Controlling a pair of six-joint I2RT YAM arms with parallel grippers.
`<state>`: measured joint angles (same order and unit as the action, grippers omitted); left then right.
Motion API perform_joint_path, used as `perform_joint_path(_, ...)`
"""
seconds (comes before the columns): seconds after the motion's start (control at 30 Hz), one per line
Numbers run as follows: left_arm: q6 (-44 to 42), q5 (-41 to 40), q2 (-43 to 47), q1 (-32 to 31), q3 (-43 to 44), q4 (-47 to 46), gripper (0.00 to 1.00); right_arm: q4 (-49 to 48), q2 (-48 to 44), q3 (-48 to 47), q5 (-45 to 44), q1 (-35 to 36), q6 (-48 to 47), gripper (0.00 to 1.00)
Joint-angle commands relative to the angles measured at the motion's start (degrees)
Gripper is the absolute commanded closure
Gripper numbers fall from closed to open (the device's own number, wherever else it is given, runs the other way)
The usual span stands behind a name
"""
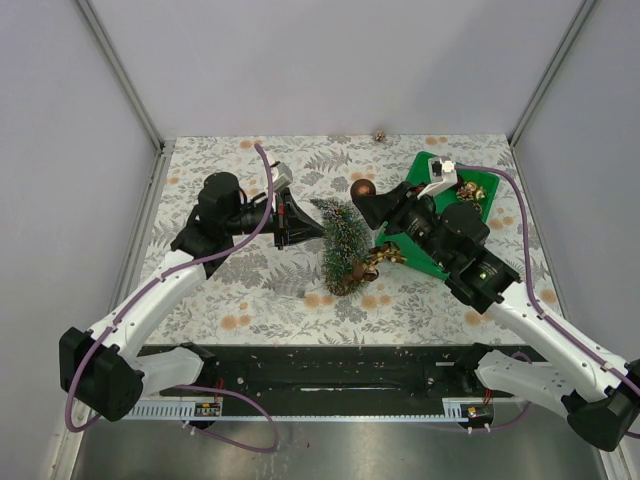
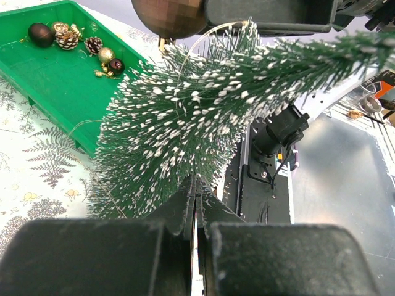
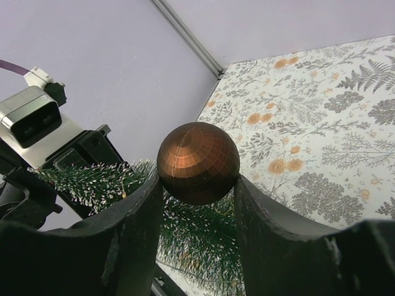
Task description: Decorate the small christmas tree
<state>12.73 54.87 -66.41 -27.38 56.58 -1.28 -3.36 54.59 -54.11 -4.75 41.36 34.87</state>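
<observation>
From above, the tree leans near the middle of the table, its tip toward the far edge and its wooden base toward the near edge. The left gripper meets its upper part from the left. The right gripper holds a brown ball just beyond the tip. The green tray sits by the far right corner, and a gold ornament lies against the lower branches.

From the left wrist, our left gripper is fully closed, its tips buried in the bristles, so we judge it is pinching the tree to steady it. The bristles are dark green with white flecks and fan wide. The ball hangs at the top edge, a thin loop showing below it. The tray holds more ornaments.

From the right wrist, the right gripper clamps the ball at mid width, with the tree below and behind.

To hang it well, we should keep the left hold firm, guide the loop over a sturdy branch tip, and release only once it has caught. Otherwise the ball may roll off the tilted tree.
</observation>
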Motion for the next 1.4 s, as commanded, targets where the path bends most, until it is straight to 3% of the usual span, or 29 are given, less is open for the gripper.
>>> perform_joint_path(0.0, 0.63, 0.85, 1.81, 0.39, -0.15, -3.64, 1.0, -2.27, -0.98, -2.23, 3.17, 0.47, 2.56, 0.73)
perform_joint_path(0.33, 0.98, 0.85, 1.46, 0.31, 0.11, -4.08, 1.0, -3.68, -0.19, 1.37, 4.4, 0.47, 5.12, 0.74)
perform_joint_path(0.87, 1.51, 0.94, 1.9, 0.39, -0.59, -5.05, 1.0, -0.87, -1.59, 4.97, -2.19, 0.56, 0.72, 0.73)
perform_joint_path(1.37, 2.38, 0.76, 2.6, 0.57, -1.47, -5.49, 1.0, 3.0, -6.33, 6.2, -4.82, 0.56, -0.07, 0.62)
